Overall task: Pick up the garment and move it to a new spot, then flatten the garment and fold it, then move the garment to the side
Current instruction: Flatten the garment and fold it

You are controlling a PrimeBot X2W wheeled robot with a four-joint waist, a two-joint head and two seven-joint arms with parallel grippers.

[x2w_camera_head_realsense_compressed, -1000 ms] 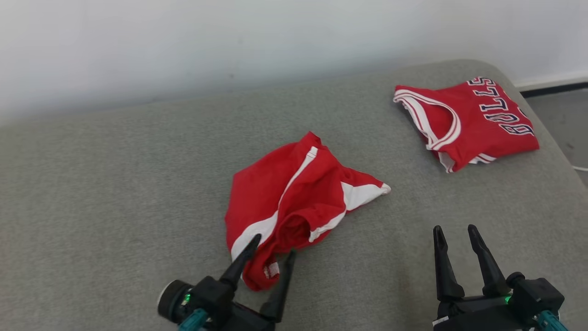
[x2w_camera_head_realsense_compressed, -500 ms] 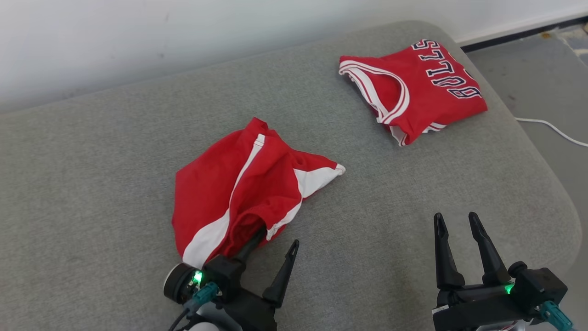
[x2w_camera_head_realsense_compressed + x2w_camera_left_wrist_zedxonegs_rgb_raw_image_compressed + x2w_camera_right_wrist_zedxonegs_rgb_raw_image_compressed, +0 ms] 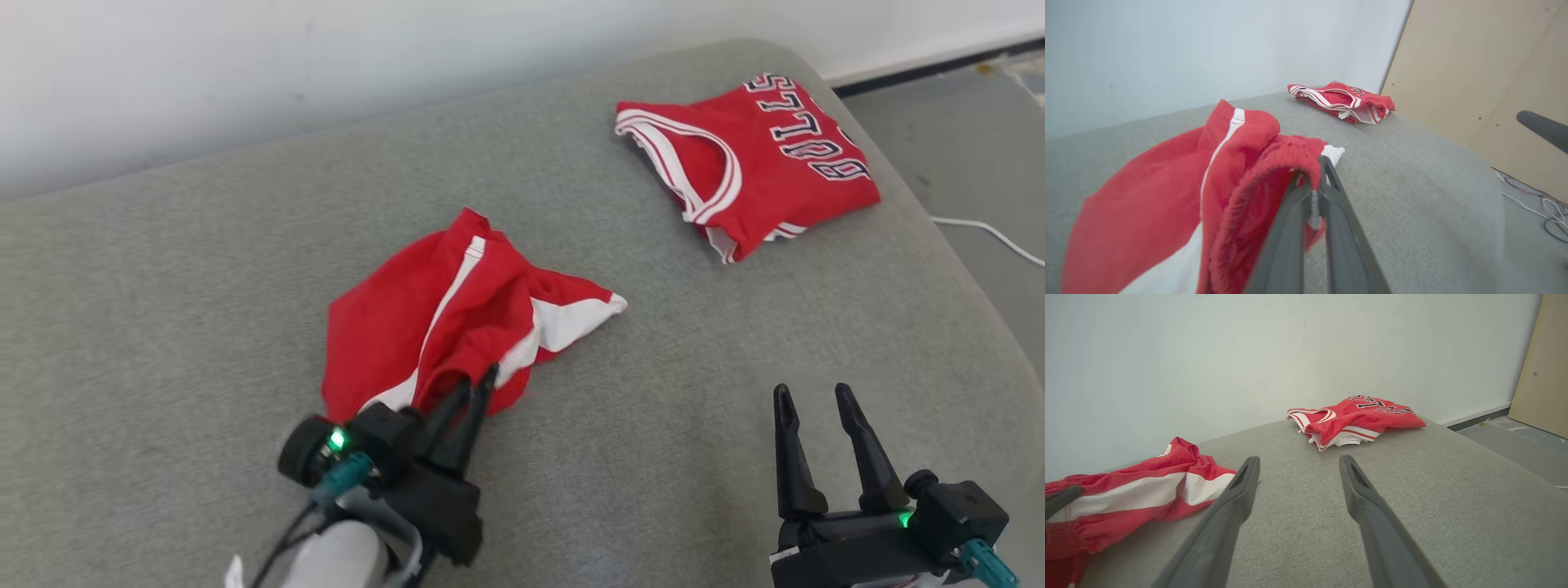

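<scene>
Since half a second ago, the left gripper point(image 3: 480, 378) has snapped shut. Back then its two fingers stood wide apart, with one of them poked into the shorts point(image 3: 392, 327). Now the fingers are squeezed together, and the stretchy waistband of the shorts is pinched between them. The shorts look a bit more bunched up at that end too. The head camera has also shifted a little.

The shorts are red with white stripes. They lie crumpled near the middle of the grey couch point(image 3: 188, 286), a bit to the left and closer to the front edge than the back. In the left wrist view the waistband curls up and over the fingers like a little arch. The rest of the shorts lies on the couch, spread out toward the back edge.

The right gripper point(image 3: 813, 392) is over the front right part of the couch. Its fingers stand wide apart with nothing between them. It is well apart from the shorts.

A folded red jersey point(image 3: 759, 184) with dark letters lies near the back right corner of the couch, far from the shorts. A white wall point(image 3: 245, 65) is behind the couch. A thin white cable point(image 3: 989, 234) runs across the grey floor point(image 3: 963, 122) past the right edge.
</scene>
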